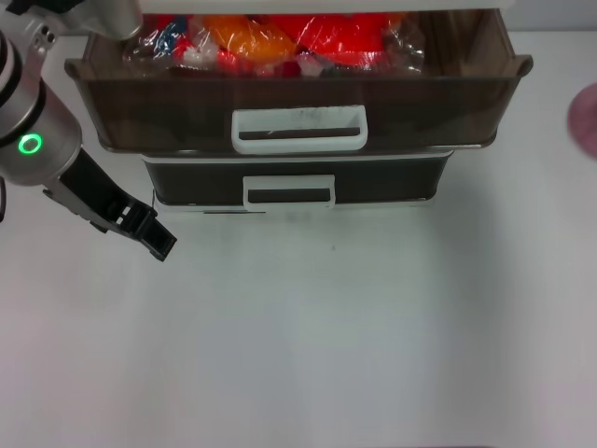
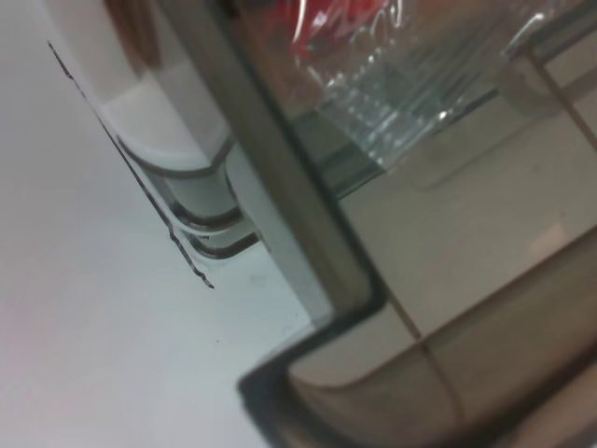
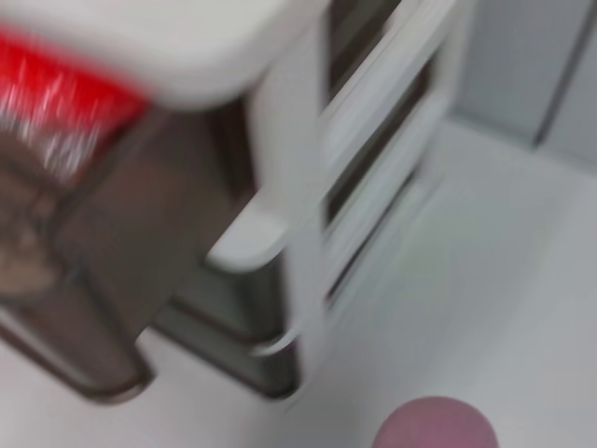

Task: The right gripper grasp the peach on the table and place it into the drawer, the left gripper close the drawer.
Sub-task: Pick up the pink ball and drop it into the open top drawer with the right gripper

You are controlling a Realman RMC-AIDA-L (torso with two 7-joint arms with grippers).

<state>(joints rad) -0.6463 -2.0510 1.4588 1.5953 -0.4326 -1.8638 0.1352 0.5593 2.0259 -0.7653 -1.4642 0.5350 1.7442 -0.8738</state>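
Head view: the wide smoky-brown translucent plastic drawer point(image 1: 298, 98) stands pulled out at twelve o'clock, its long axis running nine to three and its white rectangular loop handle point(image 1: 299, 129) facing six o'clock. Red and orange wrapped packets point(image 1: 280, 37) lie inside. A shut drawer of the same kind point(image 1: 289, 182) sits beneath it. The round matte pink peach point(image 1: 585, 119) shows only as a sliver at the three o'clock edge, held in the air by the right hand, well apart from the drawer. The black blocky left hand point(image 1: 149, 231) hangs at nine o'clock on its thick silver-grey arm with the green ring point(image 1: 31, 144), below the drawer's left corner; its fingers look pressed together. The right hand is not seen here.

Left wrist view: the drawer's brown rim and corner point(image 2: 308, 280) fill the picture, with crinkled clear wrapping point(image 2: 410, 103) inside.

Right wrist view: the peach point(image 3: 435, 425) is held above the table point(image 3: 485, 280) near the cabinet's white corner point(image 3: 289, 205); the right hand's own fingers are closed on the peach.

The peach looks light, firm enough to pinch, smooth and apt to roll. Being a ball it has no long axis to speak of; I would grip it across its widest girth, from above, gently.
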